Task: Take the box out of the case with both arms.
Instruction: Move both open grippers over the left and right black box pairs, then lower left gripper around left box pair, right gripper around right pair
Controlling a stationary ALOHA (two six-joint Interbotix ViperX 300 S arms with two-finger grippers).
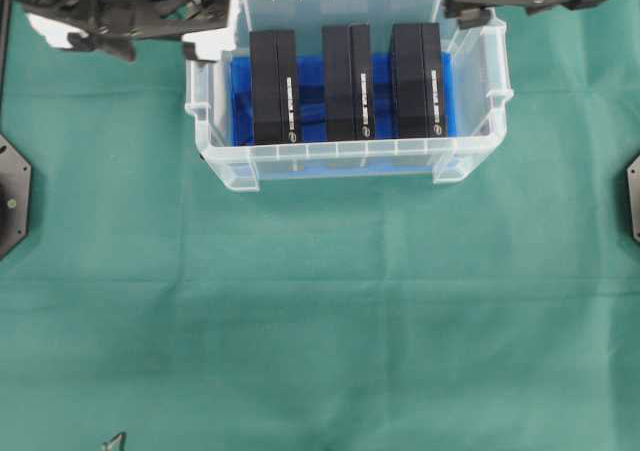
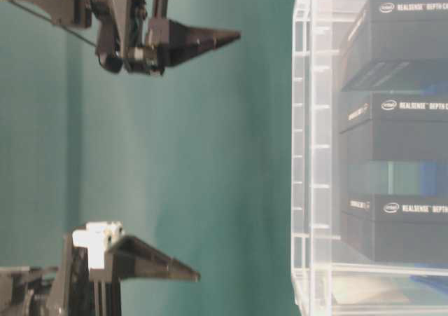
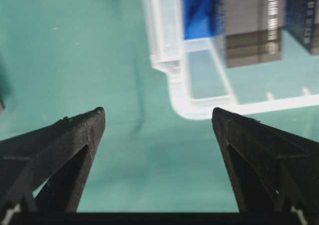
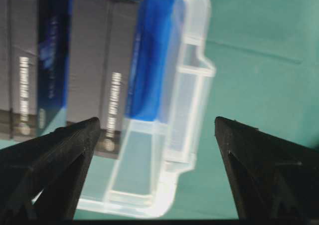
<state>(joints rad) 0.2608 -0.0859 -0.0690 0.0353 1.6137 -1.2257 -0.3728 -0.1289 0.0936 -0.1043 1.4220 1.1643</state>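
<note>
The clear case (image 1: 350,156) stands at the back middle of the green cloth, blue lining at its bottom. Three black boxes stand in it side by side: left (image 1: 274,86), middle (image 1: 347,81), right (image 1: 417,79). My left gripper (image 1: 200,43), the one with the white block, hovers by the case's back left corner, open and empty. In its wrist view the left gripper (image 3: 158,112) has bare cloth between its fingers, with the case corner (image 3: 174,65) ahead. My right gripper (image 1: 468,13), all black, is open at the back right corner; the right gripper (image 4: 157,120) looks down on the case handle (image 4: 189,85) and a box (image 4: 99,60).
Green cloth (image 1: 320,321) covers the table in front of the case. Black arm bases sit at the left edge (image 1: 12,196) and right edge (image 1: 632,201). From table level, both grippers (image 2: 210,39) (image 2: 168,267) hang apart from the case wall (image 2: 308,155).
</note>
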